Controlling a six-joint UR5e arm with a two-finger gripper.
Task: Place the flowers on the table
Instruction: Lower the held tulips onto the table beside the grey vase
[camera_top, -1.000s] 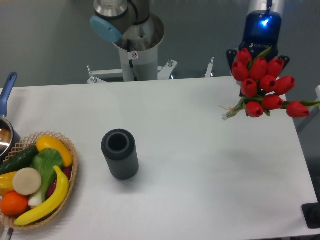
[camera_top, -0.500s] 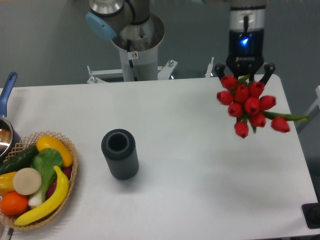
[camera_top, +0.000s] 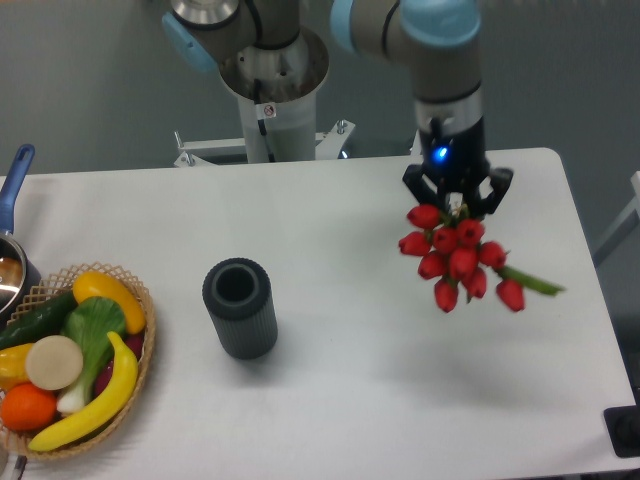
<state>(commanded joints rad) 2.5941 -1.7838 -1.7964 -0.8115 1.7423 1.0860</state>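
The flowers (camera_top: 455, 258), a bunch of red tulips with green leaves, hang above the right half of the white table (camera_top: 350, 400). My gripper (camera_top: 457, 203) points down over the bunch and is shut on the stems, which are mostly hidden behind the blooms. One green leaf sticks out toward the lower right. The bunch looks clear of the tabletop, casting a faint shadow below it.
A dark ribbed cylinder (camera_top: 240, 307) stands upright left of centre. A wicker basket (camera_top: 75, 360) of fruit and vegetables sits at the front left, with a pot (camera_top: 12, 250) with a blue handle behind it. The arm's base (camera_top: 270, 90) rises behind the table's far edge.
The gripper has carried the flowers leftward and lower, from over the table's far right corner to above its right half. The bunch has turned so the blooms face the camera.
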